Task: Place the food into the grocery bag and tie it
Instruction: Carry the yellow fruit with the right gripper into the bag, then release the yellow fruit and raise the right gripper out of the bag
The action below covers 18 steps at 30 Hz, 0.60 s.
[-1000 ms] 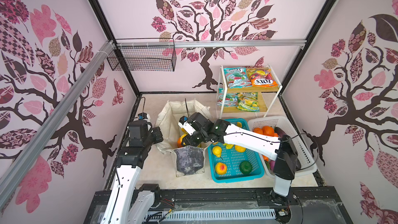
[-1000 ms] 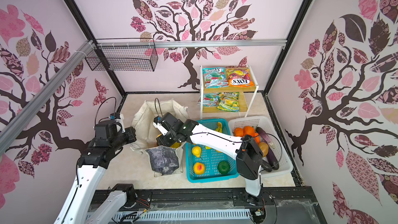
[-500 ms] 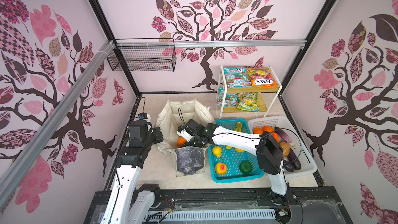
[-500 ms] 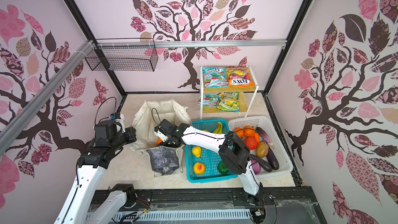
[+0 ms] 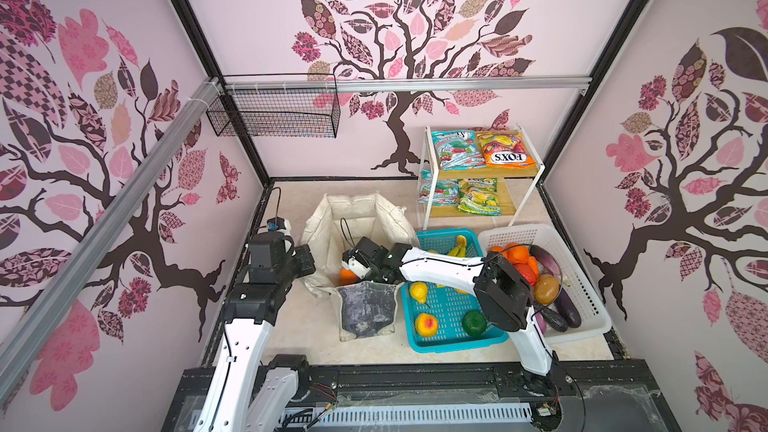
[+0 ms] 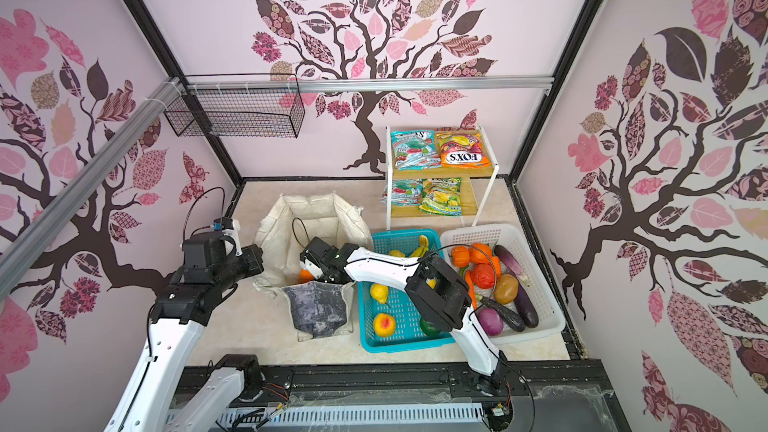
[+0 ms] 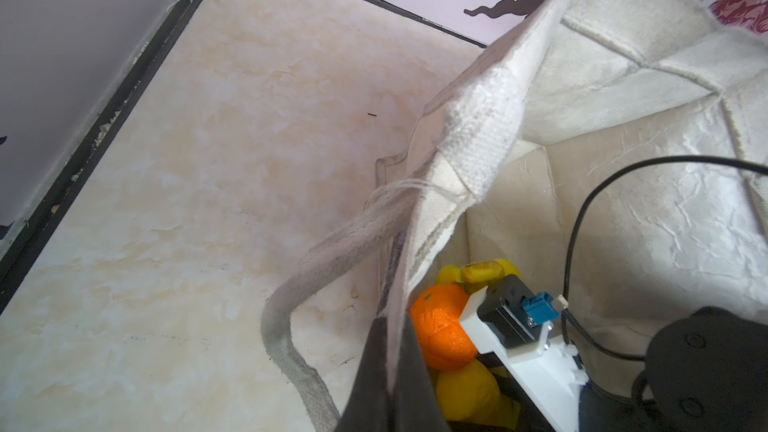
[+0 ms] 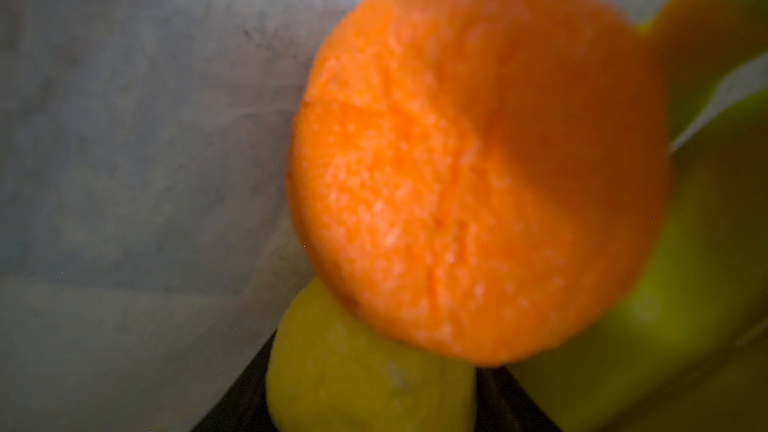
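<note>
The table (image 5: 307, 347) has a pale cream top with a marble pattern. Four things stand directly on it. The canvas tote (image 5: 353, 214) stands open, left of the middle. Just beside it on the right is the teal mesh basket (image 5: 457, 344), and the white mesh basket (image 5: 577, 332) stands close against that one. Behind the baskets, by the back wall, stands the two-tier shelf rack (image 5: 508, 197).
</note>
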Available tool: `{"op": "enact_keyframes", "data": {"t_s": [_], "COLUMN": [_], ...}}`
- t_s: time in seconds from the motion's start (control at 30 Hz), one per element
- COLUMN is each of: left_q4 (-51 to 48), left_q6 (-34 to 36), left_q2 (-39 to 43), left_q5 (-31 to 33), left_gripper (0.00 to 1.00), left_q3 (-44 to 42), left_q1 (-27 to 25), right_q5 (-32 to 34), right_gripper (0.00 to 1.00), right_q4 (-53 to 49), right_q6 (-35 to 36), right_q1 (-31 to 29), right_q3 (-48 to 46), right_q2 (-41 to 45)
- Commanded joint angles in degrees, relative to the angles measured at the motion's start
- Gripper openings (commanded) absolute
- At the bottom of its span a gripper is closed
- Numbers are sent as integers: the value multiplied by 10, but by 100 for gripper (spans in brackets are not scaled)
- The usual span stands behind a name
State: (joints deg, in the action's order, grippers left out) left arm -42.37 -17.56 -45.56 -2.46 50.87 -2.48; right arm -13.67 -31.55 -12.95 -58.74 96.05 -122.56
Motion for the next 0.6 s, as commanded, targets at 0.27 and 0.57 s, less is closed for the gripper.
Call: {"op": "enact_keyframes", "data": {"t_s": [0.27, 0.57], "left_q4": [19, 17], "left_q6": [7, 9], "left_q2": [-1, 2], "left_q5": [-1, 10], "left_gripper": [0, 0], "left_q3": [-10, -9], "left_q1": [3, 4], "right_q5": [43, 121], "right_gripper": [95, 100], "right_q4": [-21, 16], "right_q6": [-7, -20], "right_q1": [10, 10], "right_q3": [7, -41], "right_q2": [10, 139]}}
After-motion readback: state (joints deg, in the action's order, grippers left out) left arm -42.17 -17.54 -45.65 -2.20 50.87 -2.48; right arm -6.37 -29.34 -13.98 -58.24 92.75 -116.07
